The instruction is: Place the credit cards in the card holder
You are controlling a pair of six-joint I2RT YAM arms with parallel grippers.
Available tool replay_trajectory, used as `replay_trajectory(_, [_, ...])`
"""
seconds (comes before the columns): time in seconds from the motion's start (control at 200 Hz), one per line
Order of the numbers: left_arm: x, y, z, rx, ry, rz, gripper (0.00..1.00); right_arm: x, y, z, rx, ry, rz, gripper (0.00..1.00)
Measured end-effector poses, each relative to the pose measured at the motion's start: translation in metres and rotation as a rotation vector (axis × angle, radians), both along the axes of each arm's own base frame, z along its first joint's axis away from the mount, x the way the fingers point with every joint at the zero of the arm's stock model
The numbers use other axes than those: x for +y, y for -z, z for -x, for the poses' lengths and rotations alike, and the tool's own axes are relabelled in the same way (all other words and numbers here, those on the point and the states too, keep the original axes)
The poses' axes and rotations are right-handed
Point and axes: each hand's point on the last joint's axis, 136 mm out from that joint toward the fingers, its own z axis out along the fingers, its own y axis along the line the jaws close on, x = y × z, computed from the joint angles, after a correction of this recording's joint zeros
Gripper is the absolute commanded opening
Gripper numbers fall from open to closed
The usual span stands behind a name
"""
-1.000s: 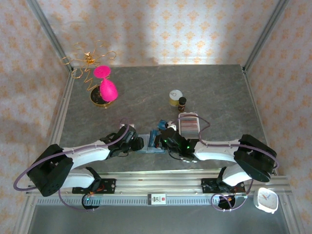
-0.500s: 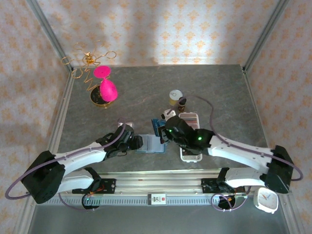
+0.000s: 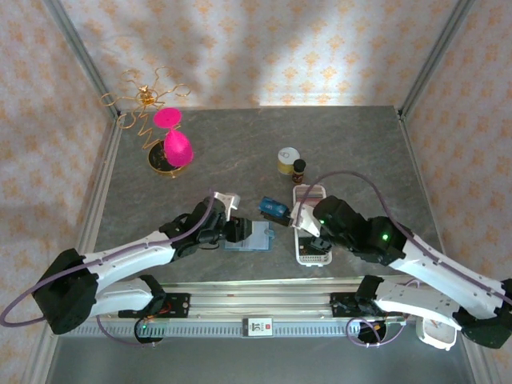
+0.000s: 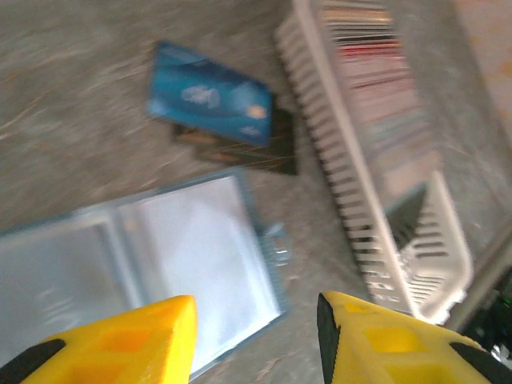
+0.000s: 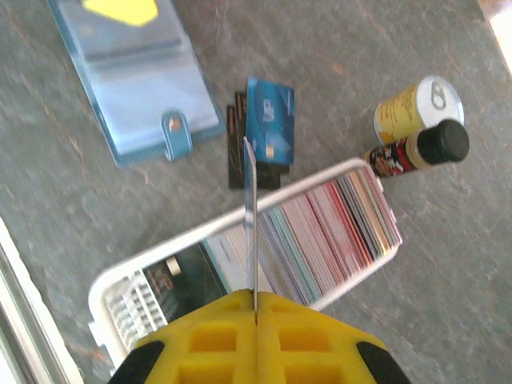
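Credit cards (image 5: pixel 336 224) stand on edge in the white slotted tray (image 5: pixel 120 312); above it the right gripper (image 5: pixel 254 300) is clenched on one card (image 5: pixel 250 216). A blue card (image 5: pixel 270 120) lies between the tray and the open card holder (image 5: pixel 136 80), over which the left gripper (image 4: pixel 254 320) hangs released, empty.

Grey, veined table (image 3: pixel 240 152)
The card holder (image 5: pixel 128 80) was teal-blue, one credit card (image 5: pixel 270 120) bright blue, the slotted tray (image 5: pixel 120 308) white.

Grey table (image 3: pixel 360 144) bears open card holder (image 5: pixel 132 88); credit cards (image 5: pixel 270 120); white tray (image 5: pixel 104 288); can (image 3: pixel 288 158).
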Motion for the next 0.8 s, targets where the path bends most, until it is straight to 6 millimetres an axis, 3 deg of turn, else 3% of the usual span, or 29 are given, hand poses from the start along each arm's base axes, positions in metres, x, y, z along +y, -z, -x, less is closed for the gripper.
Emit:
replay_trajectory(0.13, [-0.028,-0.025,0.010,-0.177,0.147,0.061,0.43,-0.017,0.014,0.007,-0.003,-0.048,0.068,0.00])
replay_trajectory(0.23, [-0.029,-0.039,0.017,-0.368,0.212,0.114,0.42,-0.020,0.020,0.014,-0.009,-0.090,0.080,0.00])
replay_trajectory(0.44, [-0.033,-0.062,0.023,-0.781,0.371,0.064,0.26,-0.020,0.024,0.023,-0.005,-0.147,0.064,0.00])
replay_trajectory(0.801, [-0.085,-0.051,0.034,-1.014,0.710,0.033,0.22,-0.015,0.021,0.030,-0.022,-0.195,-0.001,0.00])
